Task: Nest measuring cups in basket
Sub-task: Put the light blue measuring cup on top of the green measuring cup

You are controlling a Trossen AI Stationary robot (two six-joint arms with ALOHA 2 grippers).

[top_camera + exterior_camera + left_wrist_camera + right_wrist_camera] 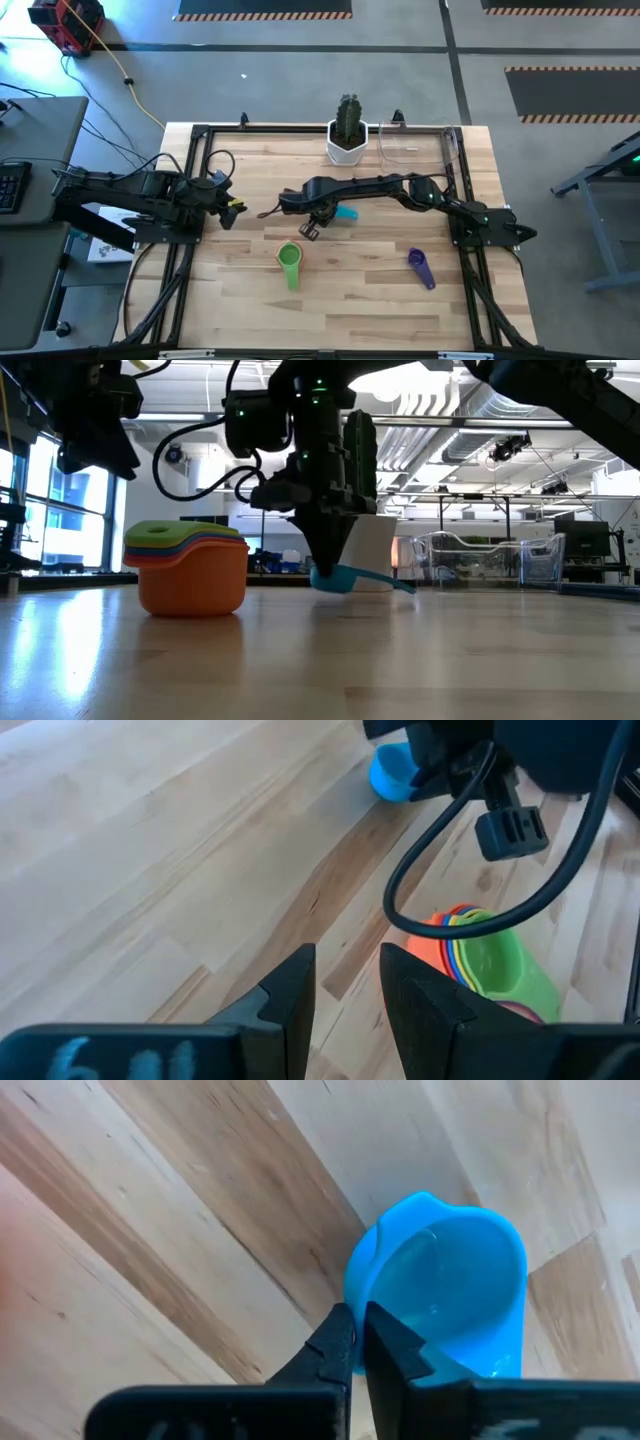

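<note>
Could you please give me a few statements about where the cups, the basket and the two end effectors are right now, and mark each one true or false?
1. The right end effector is shut on the rim of the small blue plastic measuring cup. True.
2. The purple plastic measuring cup lies inside the clear rectangular basket. False: it lies alone on the wooden table, and the basket shows no cup in it.
3. The green plastic cup sits on top of a nested stack whose bottom cup is orange. True.
4. The left end effector grips the stack. False: it is open, holds nothing and is apart from the stack.
</note>
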